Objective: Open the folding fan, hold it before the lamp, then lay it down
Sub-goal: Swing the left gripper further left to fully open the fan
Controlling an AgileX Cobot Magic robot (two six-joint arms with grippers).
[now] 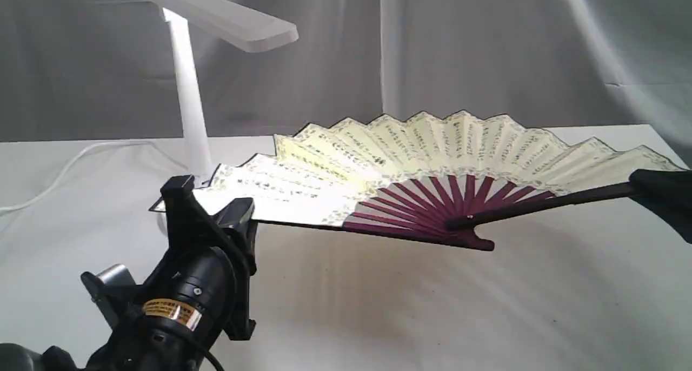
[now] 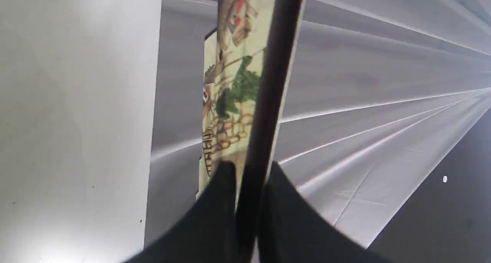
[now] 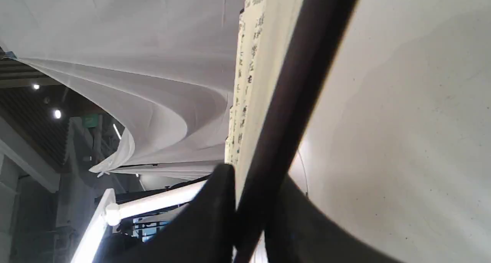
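Check that the folding fan (image 1: pixel 432 138) is fully spread, calligraphy side up, and suspended between both grippers above the white table (image 1: pixel 432 317), where its ribbed shadow falls. The left gripper (image 1: pixel 211 204) is clamped on the dark guard at the fan's left end; in the left wrist view you see that guard pinched between the two black fingers (image 2: pixel 215 221). The right gripper (image 1: pixel 657 190) is clamped likewise on the opposite guard at the right edge of the exterior view. The lamp (image 1: pixel 186 90) stands just behind the fan's left end, its flat head above that end, its base hidden by the leaf
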